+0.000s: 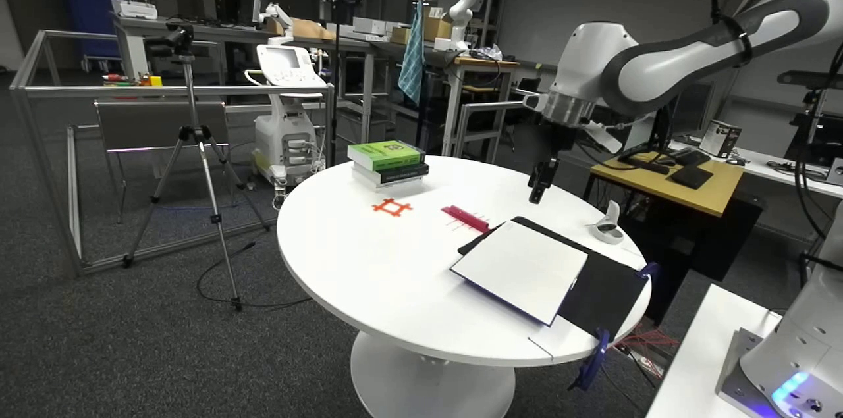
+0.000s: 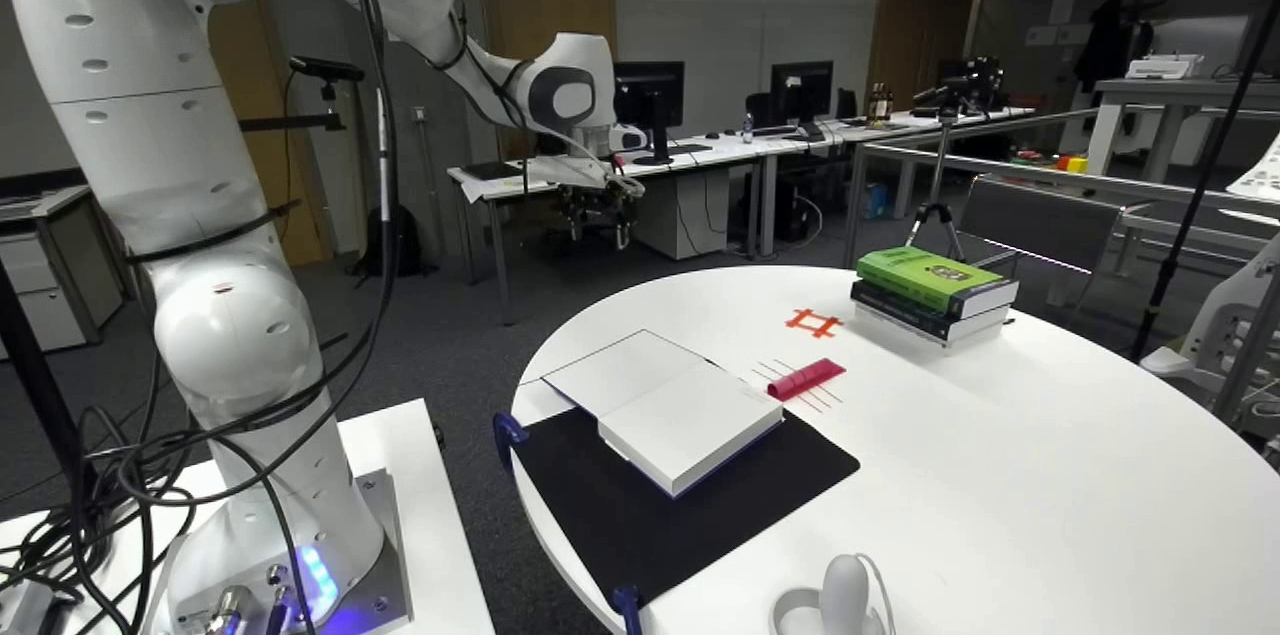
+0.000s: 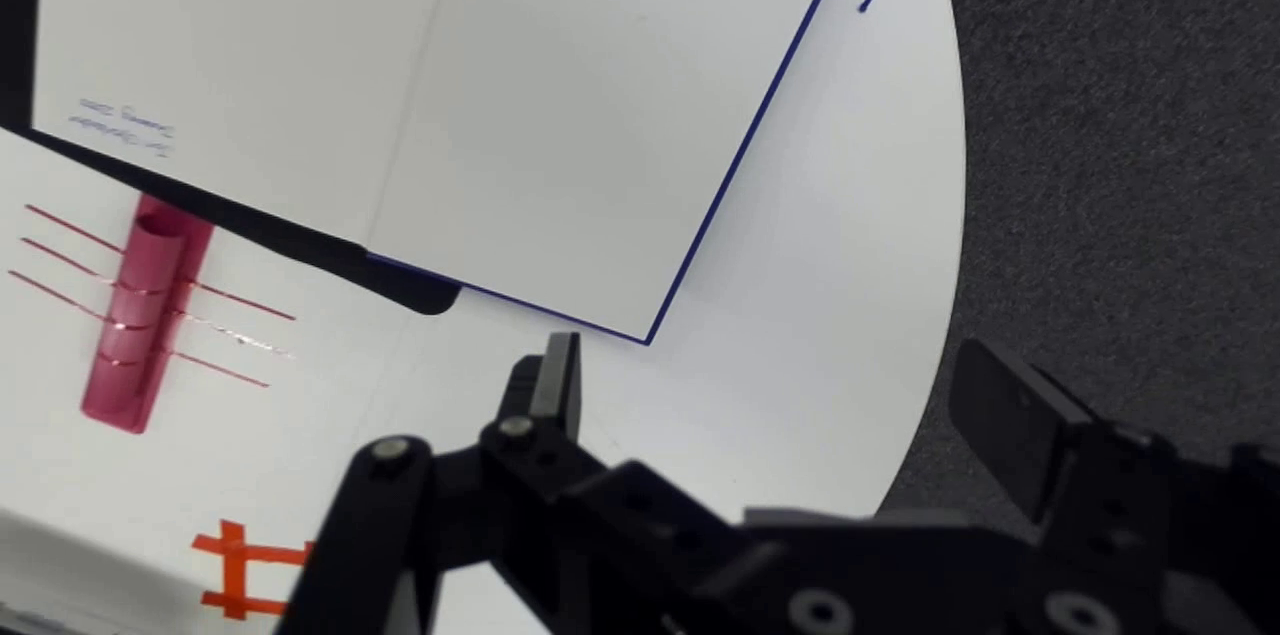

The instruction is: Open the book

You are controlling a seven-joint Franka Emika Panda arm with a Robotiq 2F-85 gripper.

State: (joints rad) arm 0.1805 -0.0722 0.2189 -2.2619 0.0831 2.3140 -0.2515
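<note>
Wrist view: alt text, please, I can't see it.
The book lies open across the top, pale pages up, with small writing at left. Lower in frame, the gripper is open and empty. A black mat shows beneath the book; a crimson piece and orange tape lie at the picture's left.

In an exterior view, the book (image 1: pixel 520 266) is laid open, white uppermost, partly over the mat (image 1: pixel 606 283). The gripper (image 1: pixel 538 191) is held higher, apart from it. Farther along the table (image 1: pixel 355 253), a green-topped stack (image 1: pixel 388 164) is placed.
</note>
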